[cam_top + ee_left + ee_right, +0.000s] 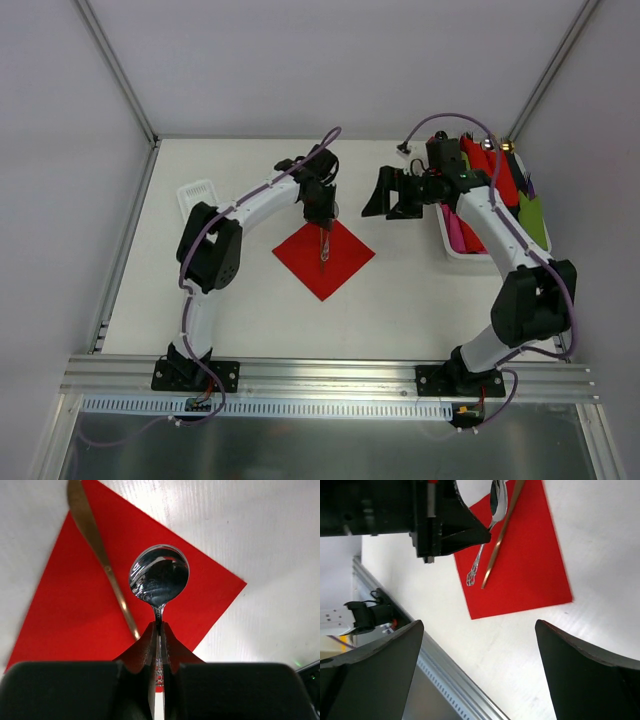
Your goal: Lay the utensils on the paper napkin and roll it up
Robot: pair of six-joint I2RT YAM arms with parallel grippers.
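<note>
The red paper napkin [345, 262] lies flat as a diamond at the table's middle; it also shows in the left wrist view [65, 615] and the right wrist view [530, 560]. A slim metal utensil [98, 550] lies on it, also seen in the right wrist view [501, 537]. My left gripper [322, 216] is shut on the handle of a spoon [159, 575], holding it low over the napkin beside that utensil; whether the spoon [479, 562] touches the paper I cannot tell. My right gripper [391, 196] is open and empty, to the right of the napkin.
A white tray [447, 243] at the right holds red, pink and green rolled bundles [482, 170]. A small white holder [197, 191] stands at the back left. The metal rail [450, 685] runs along the table's near edge.
</note>
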